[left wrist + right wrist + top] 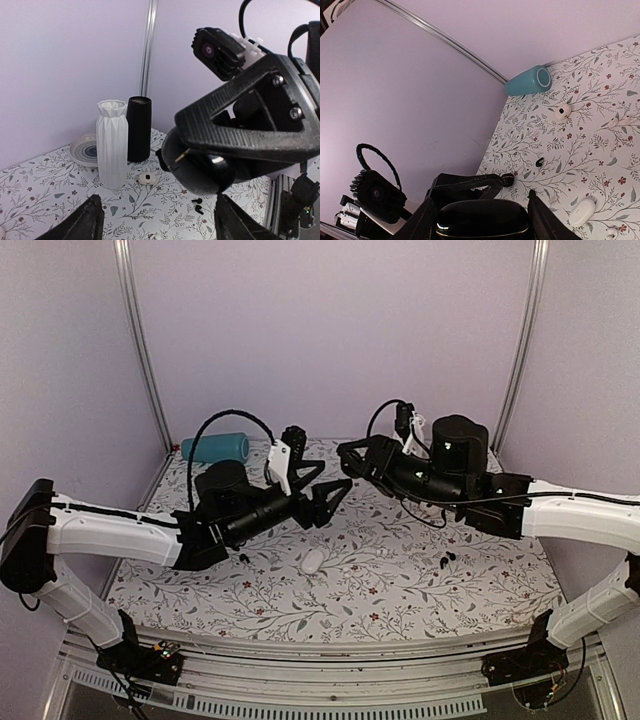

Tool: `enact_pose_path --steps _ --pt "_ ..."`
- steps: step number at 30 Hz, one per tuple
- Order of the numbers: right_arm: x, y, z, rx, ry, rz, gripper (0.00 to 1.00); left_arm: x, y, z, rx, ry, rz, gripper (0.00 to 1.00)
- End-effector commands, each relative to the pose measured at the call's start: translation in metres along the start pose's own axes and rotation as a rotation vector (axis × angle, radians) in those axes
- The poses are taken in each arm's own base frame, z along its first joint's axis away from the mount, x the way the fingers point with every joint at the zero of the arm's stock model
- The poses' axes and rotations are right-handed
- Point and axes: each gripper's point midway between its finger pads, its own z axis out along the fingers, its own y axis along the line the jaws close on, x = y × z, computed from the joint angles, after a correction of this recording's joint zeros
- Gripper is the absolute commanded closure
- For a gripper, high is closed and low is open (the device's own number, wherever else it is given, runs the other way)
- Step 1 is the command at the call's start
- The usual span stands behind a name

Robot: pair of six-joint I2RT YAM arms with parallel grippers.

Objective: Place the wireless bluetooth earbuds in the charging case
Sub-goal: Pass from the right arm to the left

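The right claw [352,460] gripped the black charging case [482,224] in the air behind the white case [312,560]. The left claw [333,502] gaped wide, empty. The black earbuds [447,558] lay right of the white case.

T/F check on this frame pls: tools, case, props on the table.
1. The right tool holds a black charging case. True.
2. The teal cylinder stands upright. False: it lies on its side by the back wall.
3. The left tool grips an earbud. False: its jaws stand apart with nothing between them.
4. A white ribbed vase stands right beside a black cylinder. True.
5. Black earbuds lie loose on the table. True.
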Motion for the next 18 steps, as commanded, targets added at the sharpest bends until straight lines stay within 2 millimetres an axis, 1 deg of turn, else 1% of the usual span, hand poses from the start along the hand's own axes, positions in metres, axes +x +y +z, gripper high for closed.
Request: enact_pose_path --steps 1,8,18 --pt "-0.013 0.018 0.003 -0.031 -0.074 0.033 0.67 -0.018 -0.001 0.005 -0.035 -0.069 0.033 0.25" --pt "-0.010 0.021 0.005 -0.030 -0.087 0.048 0.67 -0.023 -0.005 0.008 -0.030 -0.091 0.044 0.27" --pt "-0.007 0.019 0.007 -0.025 -0.089 0.063 0.67 -0.031 -0.021 0.006 0.029 -0.126 0.072 0.30"
